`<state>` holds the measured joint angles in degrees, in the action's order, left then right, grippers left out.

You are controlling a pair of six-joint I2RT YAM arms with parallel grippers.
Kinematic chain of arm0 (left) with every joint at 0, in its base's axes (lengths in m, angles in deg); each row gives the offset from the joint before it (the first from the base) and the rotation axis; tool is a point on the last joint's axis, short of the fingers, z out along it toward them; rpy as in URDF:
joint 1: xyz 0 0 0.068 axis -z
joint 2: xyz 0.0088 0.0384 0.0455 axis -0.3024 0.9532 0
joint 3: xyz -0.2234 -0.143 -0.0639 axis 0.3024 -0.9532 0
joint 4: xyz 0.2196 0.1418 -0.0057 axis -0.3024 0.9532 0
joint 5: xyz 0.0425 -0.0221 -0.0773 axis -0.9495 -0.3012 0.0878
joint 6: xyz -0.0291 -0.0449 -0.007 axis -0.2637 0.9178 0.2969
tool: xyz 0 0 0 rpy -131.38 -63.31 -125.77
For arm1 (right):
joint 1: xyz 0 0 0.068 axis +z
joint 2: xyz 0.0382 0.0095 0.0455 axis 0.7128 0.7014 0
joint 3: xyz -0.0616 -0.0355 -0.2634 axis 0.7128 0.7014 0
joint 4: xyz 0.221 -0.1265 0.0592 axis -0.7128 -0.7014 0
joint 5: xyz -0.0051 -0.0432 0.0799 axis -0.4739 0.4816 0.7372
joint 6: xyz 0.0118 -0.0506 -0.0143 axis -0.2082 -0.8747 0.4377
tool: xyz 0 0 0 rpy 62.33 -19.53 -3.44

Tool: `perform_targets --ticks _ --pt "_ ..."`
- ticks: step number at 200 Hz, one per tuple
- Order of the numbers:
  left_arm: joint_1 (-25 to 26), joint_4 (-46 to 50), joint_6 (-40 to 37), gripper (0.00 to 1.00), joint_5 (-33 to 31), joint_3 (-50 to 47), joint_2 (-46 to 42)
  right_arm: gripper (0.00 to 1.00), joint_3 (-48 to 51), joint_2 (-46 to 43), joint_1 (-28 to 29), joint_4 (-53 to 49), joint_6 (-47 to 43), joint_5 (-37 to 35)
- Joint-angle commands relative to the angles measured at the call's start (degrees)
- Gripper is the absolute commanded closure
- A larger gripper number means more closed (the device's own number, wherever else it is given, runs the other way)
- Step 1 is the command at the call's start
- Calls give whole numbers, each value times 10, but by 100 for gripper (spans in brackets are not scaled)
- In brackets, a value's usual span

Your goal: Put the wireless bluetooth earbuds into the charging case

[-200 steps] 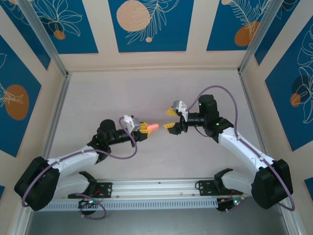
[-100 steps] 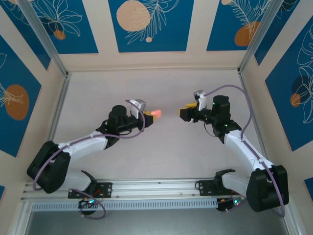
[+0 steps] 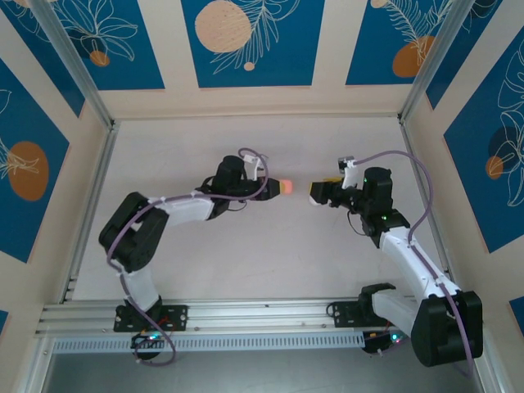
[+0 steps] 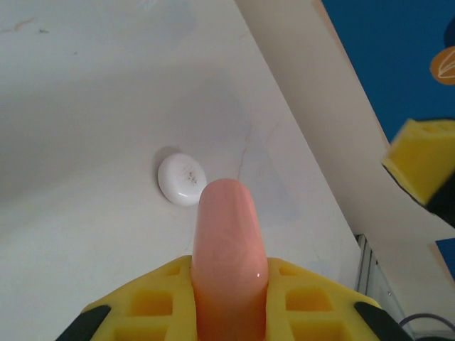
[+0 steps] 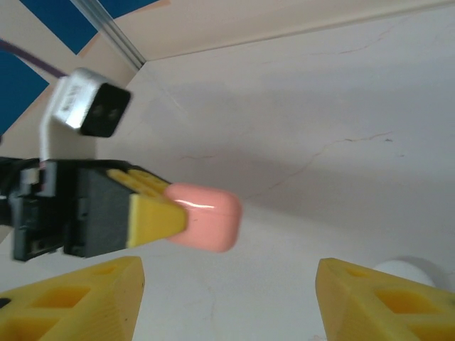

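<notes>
Top external view: charging case [image 3: 284, 187], salmon-pink, held above mid-table, one end clamped in the closed left gripper [image 3: 272, 188]. Right gripper [image 3: 316, 195] is held part-open and empty, just beside the case's free end. Case is judged light, rigid, glossy and slippery, and best taken across its flat sides. Since a second ago, both grippers have been carried farther from the bases.

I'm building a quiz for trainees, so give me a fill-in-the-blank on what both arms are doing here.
The left jaws are shut on the ___ charging case.
The right jaws, facing it, stand ___.
The white round disc lies on the ___.
Missing words: pink; open; table.
</notes>
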<state>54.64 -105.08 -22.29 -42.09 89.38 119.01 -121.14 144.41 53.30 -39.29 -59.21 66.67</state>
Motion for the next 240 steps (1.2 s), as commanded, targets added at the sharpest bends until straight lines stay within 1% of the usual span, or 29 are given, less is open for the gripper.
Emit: perform_targets --ticks 1,46,86,170,209,240 --pt "9 26 61 94 41 46 49 35 15 -15 -4 -4 10 -8" --pt "23 23 129 91 34 101 127 35 30 -25 -5 -2 8 -13" --pt "36 27 161 90 11 125 170 35 42 -32 -6 0 8 -11" --pt "38 40 183 88 -20 156 200 35 59 -50 -10 -5 -2 -12" --pt "38 57 178 83 -21 167 203 35 63 -62 -13 -11 -4 -13" --pt "37 79 170 82 -23 170 201 35 68 -74 -16 -14 -6 -15"
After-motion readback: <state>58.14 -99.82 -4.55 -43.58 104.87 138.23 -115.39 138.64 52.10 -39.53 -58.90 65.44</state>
